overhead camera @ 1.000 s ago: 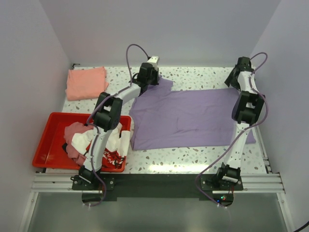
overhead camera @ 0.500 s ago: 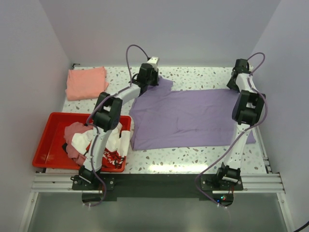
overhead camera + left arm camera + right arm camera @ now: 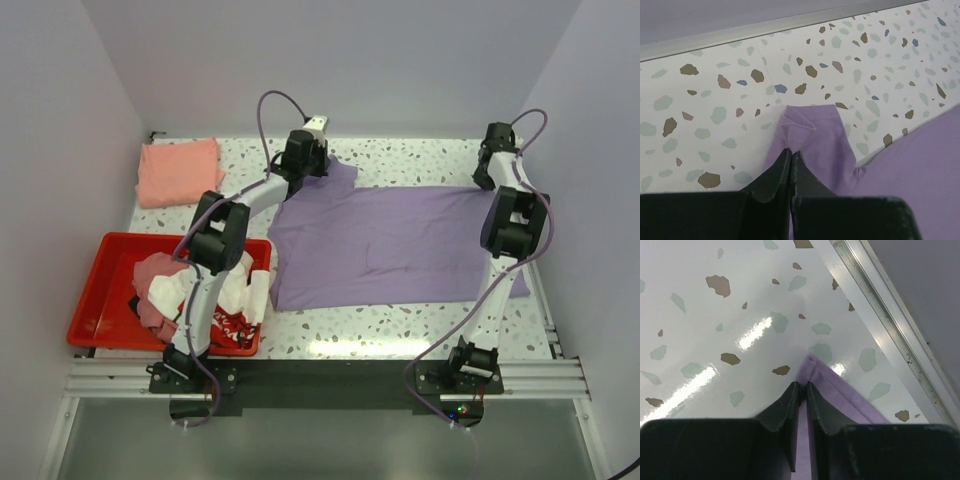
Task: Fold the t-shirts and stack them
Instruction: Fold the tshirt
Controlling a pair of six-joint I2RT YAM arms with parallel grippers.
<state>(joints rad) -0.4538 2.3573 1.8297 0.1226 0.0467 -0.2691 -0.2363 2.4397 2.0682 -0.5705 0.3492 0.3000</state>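
Note:
A lavender t-shirt (image 3: 400, 245) lies spread flat across the table's middle. My left gripper (image 3: 318, 163) is at its far left sleeve. In the left wrist view that gripper (image 3: 791, 150) is shut on the bunched sleeve corner (image 3: 807, 132). My right gripper (image 3: 484, 176) is at the shirt's far right corner. Seen from the right wrist, it (image 3: 802, 384) has its jaws pressed onto the folded purple edge (image 3: 837, 390), with cloth between them. A folded salmon-pink t-shirt (image 3: 178, 172) lies at the back left. A white t-shirt with red print (image 3: 235, 300) and a dusty pink one (image 3: 150, 275) sit crumpled in the tray.
The red plastic tray (image 3: 90, 300) stands at the front left beside the left arm's base. A metal rail (image 3: 890, 315) runs along the table's edge just beyond the right gripper. The back wall rail (image 3: 765, 27) is close ahead of the left gripper.
My right gripper has gone from wide open to closed on the shirt's far right corner, dropping slightly onto it. The left gripper has kept its hold and its place.

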